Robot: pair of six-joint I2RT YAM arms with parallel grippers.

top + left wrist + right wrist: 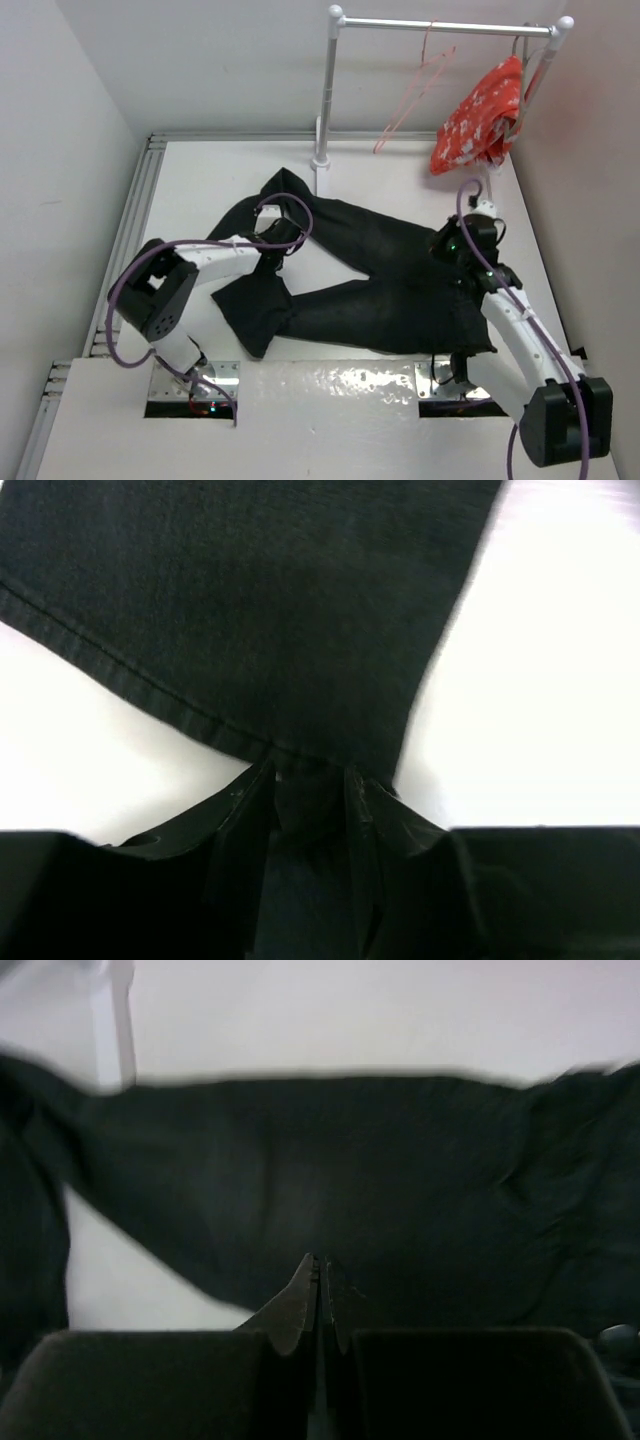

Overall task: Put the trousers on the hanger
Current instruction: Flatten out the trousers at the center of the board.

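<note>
Where my left gripper [308, 780] meets the cloth, its fingers [245, 815] are partly open at the hem of one leg of the trousers [250, 610], with dark fabric bunched between them. My right gripper [320, 1265] is pressed together at the tips, low over the waist end of the trousers. The blurred wrist view does not tell me whether any cloth is caught. The trousers lie spread on the white surface [400, 170], legs toward my left, waist toward my right. Beyond them a white rail stand [326, 100] rises at the far edge. The pink hanger [408, 98] hangs from its bar, near a red-and-white cloth [480, 115] at the right end.
</note>
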